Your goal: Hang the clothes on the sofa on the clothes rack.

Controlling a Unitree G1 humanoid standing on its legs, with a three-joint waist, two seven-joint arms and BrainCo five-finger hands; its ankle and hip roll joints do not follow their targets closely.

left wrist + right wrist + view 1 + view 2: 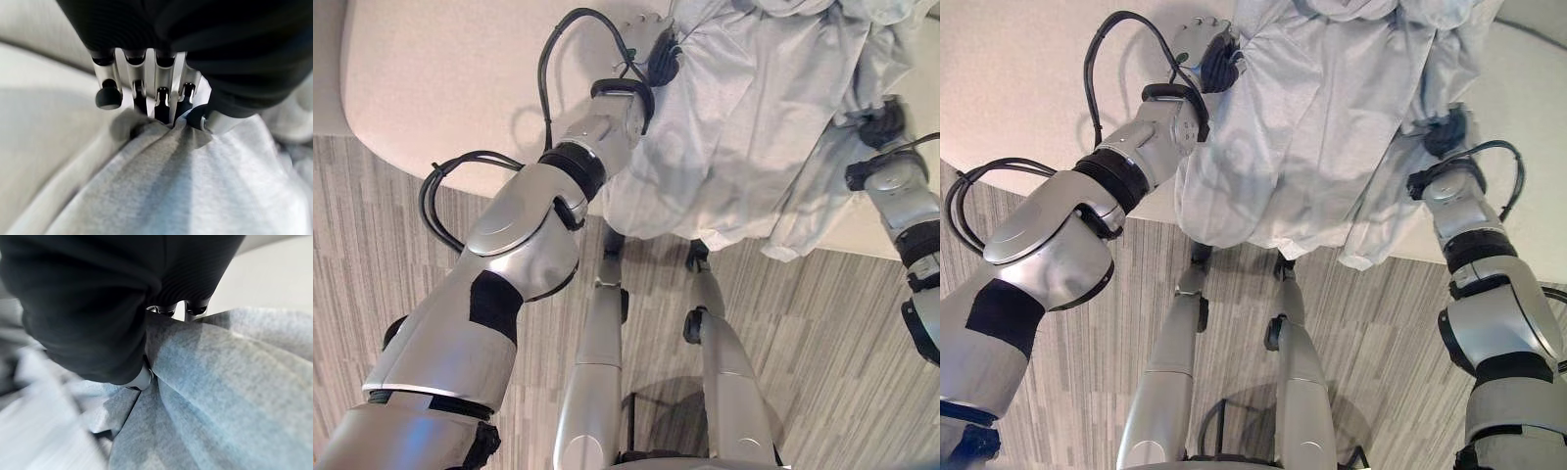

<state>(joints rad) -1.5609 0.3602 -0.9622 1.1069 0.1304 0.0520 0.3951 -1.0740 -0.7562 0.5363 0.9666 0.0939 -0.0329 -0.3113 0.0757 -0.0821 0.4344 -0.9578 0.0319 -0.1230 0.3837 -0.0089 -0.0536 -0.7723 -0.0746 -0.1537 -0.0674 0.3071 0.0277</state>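
A pale grey-blue garment (744, 127) hangs in folds over the front edge of the cream sofa (440, 88). My left hand (661, 54) is at the garment's left upper edge, and in the left wrist view its fingers (161, 100) and thumb pinch a ridge of the grey cloth (186, 186). My right hand (1445, 132) is at the garment's right side, half buried in folds. In the right wrist view the cloth (230, 391) is gathered up against the right hand (190, 309), whose fingers are mostly hidden.
The sofa seat stretches off to the left of the garment. Below the sofa's front edge is grey striped floor (822, 333). The garment's lower hem (1234, 235) hangs past the sofa edge above the floor.
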